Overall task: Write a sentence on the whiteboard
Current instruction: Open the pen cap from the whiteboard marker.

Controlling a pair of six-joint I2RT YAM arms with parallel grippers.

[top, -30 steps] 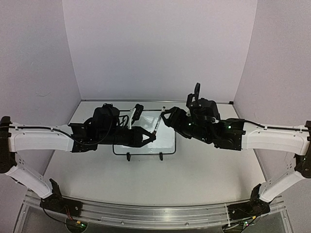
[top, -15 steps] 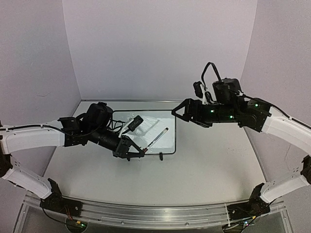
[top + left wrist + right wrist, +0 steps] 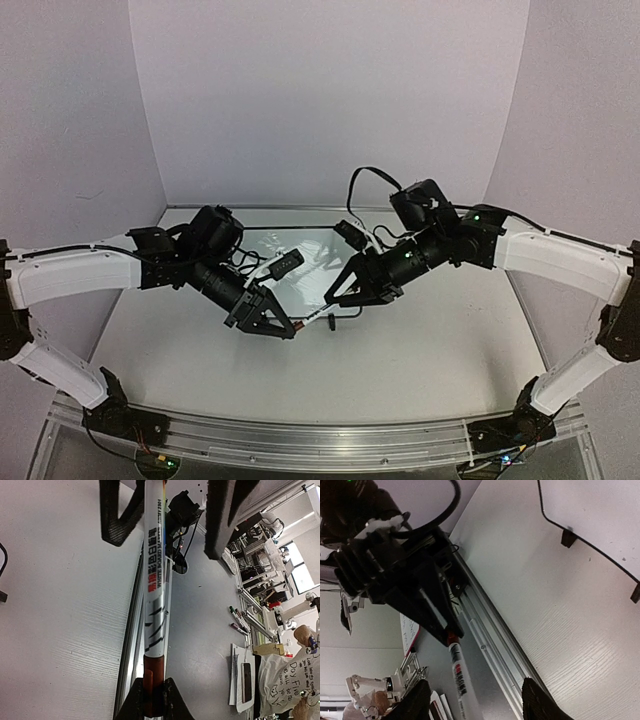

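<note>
Nearest the bases: left gripper (image 3: 152,694) clenched on the red-brown end of a slim white-barrelled marker (image 3: 154,605), now drawn forward over the white wood-grain table (image 3: 560,630). Next out: right gripper (image 3: 475,689), raised clear half a second ago, back down with jaws released, straddling the barrel's other end without pinching. Behind both: small white rectangular whiteboard (image 3: 600,510) with thin black rim and two black feet, untouched; sentence not legible. Looks like a handover or cap pull; no writing possible meanwhile.
</note>
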